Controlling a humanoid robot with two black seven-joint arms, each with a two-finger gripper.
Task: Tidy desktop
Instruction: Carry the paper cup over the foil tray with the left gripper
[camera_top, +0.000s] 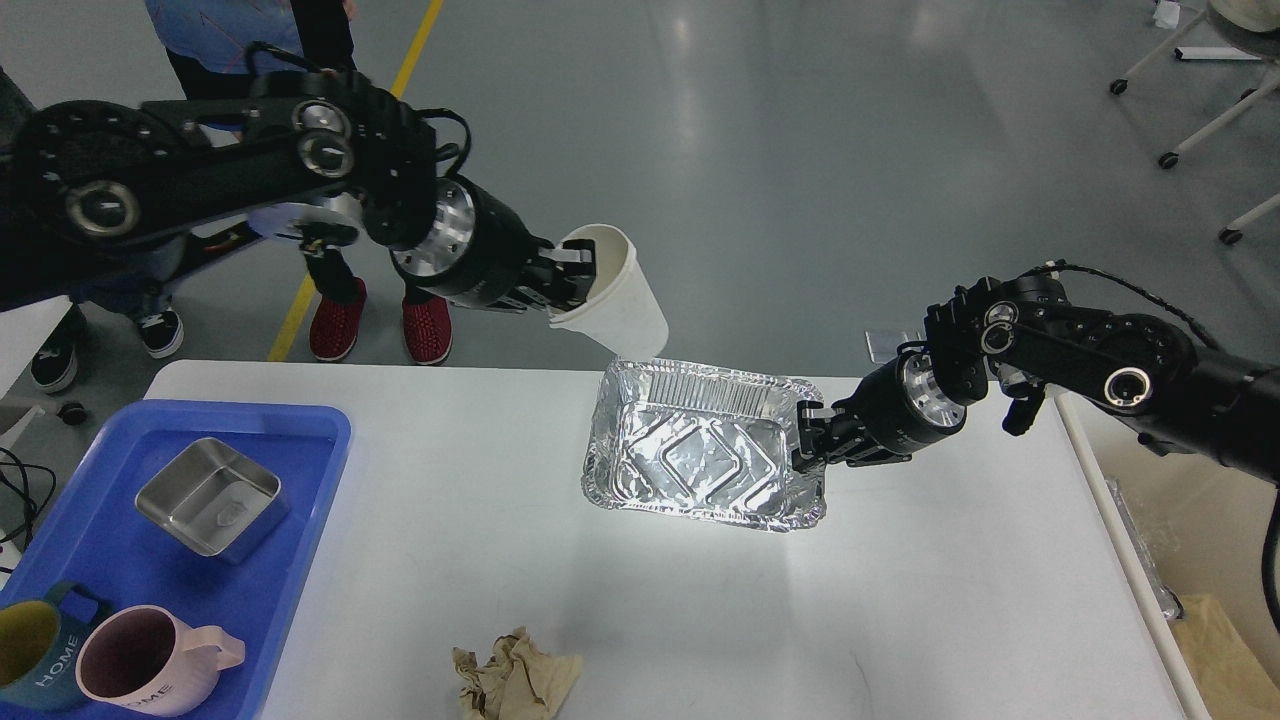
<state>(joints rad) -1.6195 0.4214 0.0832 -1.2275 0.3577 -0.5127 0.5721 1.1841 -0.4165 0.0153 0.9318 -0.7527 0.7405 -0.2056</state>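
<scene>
Left tool (565, 272): closed on the rim of a white paper cup (612, 290), one finger inside the mouth, one outside; the cup hangs tilted, its base just above the far left corner of the foil tray (700, 455). Cup, by judgement: very light, thin-walled, easily crushed; the rim is its stiffest part, so the present hold suits it. Right tool (812, 435): closed on the near-side right wall of the foil tray, pinching the rolled rim. Tray, by judgement: light, empty, flimsy and quick to dent or buckle if lifted from one edge; the rolled rim is the only firm hold, and it is better steadied on the desk than carried far. Below both tools: the desk (950, 600), white, smooth, rounded at the corners, with the tray held above it near its far edge; a hard, slick surface on which light items may slide. Nearer the viewer than the tray: crumpled brown paper (515, 680), soft, weightless, graspable anywhere. Far left of the left tool: blue tray (320, 440) holding a steel dish (212, 496) and two mugs (140, 665).
</scene>
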